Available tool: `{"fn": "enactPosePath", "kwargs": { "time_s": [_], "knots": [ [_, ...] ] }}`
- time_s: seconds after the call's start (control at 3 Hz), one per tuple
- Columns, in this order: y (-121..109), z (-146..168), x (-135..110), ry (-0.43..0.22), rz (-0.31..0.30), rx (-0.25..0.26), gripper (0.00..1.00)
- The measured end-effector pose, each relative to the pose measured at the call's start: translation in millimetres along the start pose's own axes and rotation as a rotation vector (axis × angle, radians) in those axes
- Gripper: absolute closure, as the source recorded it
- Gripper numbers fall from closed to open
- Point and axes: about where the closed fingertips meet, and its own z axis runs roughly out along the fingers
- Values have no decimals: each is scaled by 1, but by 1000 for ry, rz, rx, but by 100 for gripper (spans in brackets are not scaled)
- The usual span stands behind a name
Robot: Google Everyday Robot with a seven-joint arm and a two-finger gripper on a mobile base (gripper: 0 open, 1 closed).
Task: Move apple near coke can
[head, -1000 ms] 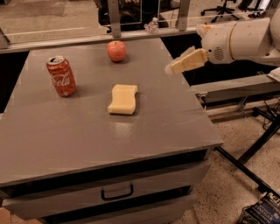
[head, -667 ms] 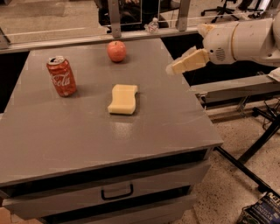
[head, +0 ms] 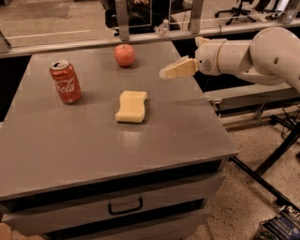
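Camera view: gripper (head: 166, 72) over table edge (head: 206, 106)

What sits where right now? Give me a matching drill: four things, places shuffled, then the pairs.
1 apple
2 coke can
3 sponge
4 gripper

A middle of the table
B near the table's far edge
C in the air by the table's right edge
D standing upright on the table's left side

Pairs: 1-B, 2-D, 3-A, 4-C

Lab or office: swivel chair (head: 228, 10); drawer cabinet (head: 93, 154); end effector (head: 164, 73) over it
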Motion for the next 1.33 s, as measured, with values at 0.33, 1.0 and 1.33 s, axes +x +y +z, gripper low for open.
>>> {"fn": "enactPosePath", "kwargs": {
  "time_s": [0.33,1.0,1.33],
  "knots": [
    [-7,38,13,2,18,-14,0],
    [-12,134,22,12,-5,-18,0],
    [-15,168,13,-14,-17,-26,0]
  ]
}}
